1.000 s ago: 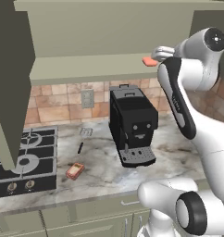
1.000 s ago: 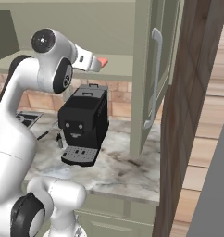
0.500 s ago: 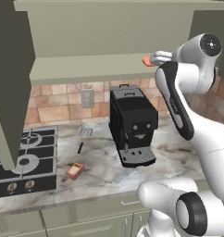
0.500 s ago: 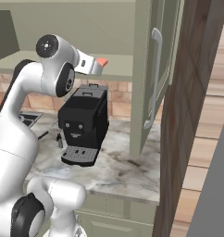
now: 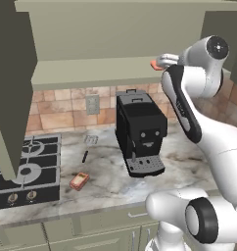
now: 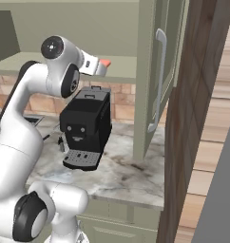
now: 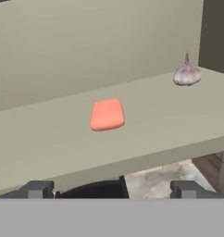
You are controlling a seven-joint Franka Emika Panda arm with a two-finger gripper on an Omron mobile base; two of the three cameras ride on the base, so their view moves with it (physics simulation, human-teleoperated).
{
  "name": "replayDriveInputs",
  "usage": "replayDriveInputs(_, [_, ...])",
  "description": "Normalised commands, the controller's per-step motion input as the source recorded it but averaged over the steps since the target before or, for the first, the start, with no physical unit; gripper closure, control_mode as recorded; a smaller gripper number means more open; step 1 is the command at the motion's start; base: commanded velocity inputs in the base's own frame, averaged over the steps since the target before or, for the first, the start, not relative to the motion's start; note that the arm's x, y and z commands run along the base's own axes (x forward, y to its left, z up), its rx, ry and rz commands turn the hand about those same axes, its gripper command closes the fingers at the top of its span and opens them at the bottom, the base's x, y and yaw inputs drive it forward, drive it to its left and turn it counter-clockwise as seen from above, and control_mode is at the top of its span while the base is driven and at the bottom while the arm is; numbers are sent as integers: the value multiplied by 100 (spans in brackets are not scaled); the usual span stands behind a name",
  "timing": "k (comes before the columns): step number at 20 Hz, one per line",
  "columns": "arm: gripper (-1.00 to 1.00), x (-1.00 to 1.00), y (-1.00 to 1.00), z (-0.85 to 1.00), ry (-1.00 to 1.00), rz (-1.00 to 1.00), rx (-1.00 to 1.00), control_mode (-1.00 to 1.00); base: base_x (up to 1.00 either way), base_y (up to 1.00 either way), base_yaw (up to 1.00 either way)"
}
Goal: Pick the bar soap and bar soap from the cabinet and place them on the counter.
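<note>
The gripper point(image 7: 111, 189) is fully open and holds nothing. The coral-red bar soap point(image 7: 107, 115) lies on the cabinet point(image 7: 63, 139) shelf at its 12 o'clock. The orange-brown bar soap point(image 5: 79, 181) lies on the counter point(image 5: 110, 184), at the coffee machine's point(image 5: 140, 132) 8 o'clock.

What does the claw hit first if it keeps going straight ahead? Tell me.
Probably the coral-red bar soap on the cabinet shelf. The open claw points roughly at it, though depth is unclear.

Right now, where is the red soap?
In the hand view the coral-red bar soap lies flat on the open cabinet's shelf, left of the small pale knob-topped item, ahead of the gripper.
</note>
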Motion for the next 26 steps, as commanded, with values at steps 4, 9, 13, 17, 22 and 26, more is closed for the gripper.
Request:
replayDriveInputs(4, [-100, 23, 0, 0, 0, 0, 0, -100, 0, 0, 0])
replayDriveInputs(9, [-100, 24, 0, 0, 0, 0, 0, -100, 0, 0, 0])
replayDriveInputs(13, [-100, 23, 0, 0, 0, 0, 0, -100, 0, 0, 0])
replayDriveInputs(17, [-100, 24, 0, 0, 2, 0, 0, -100, 0, 0, 0])
replayDriveInputs(22, [-100, 24, 0, -4, 4, 0, 0, -100, 0, 0, 0])
replayDriveInputs(26, [-100, 24, 0, -5, 4, 0, 0, -100, 0, 0, 0])
